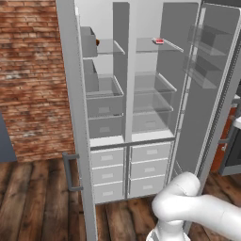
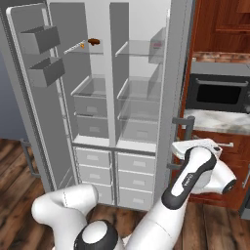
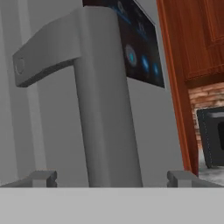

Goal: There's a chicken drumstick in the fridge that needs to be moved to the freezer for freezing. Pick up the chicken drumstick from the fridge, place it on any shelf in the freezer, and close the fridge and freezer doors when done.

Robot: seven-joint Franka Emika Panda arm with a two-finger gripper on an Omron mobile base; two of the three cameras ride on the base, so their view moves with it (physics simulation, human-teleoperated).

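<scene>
The chicken drumstick [image 2: 93,41] [image 1: 97,42] lies on the top glass shelf [image 2: 78,48] of the freezer [image 1: 104,89], the narrower left compartment. The fridge [image 1: 153,89] is the wider compartment on the right. Both doors stand open. My gripper [image 3: 112,179] [image 2: 184,148] is open at the outer face of the fridge door [image 2: 181,73]. Its fingertips [image 3: 43,178] stand wide apart on either side of that door's vertical bar handle [image 3: 105,131], below the dark screen [image 3: 140,52]. The freezer door [image 1: 70,94] [image 2: 29,97] hangs open at the left.
A small flat red-and-white item [image 1: 159,41] sits on the fridge's top shelf. Right of the unit are a dark oven [image 2: 217,95], a stone counter [image 2: 215,119] and wooden cabinets [image 2: 219,24]. A brick wall [image 1: 33,70] stands to the left. Door bins [image 1: 204,52] line the fridge door's inside.
</scene>
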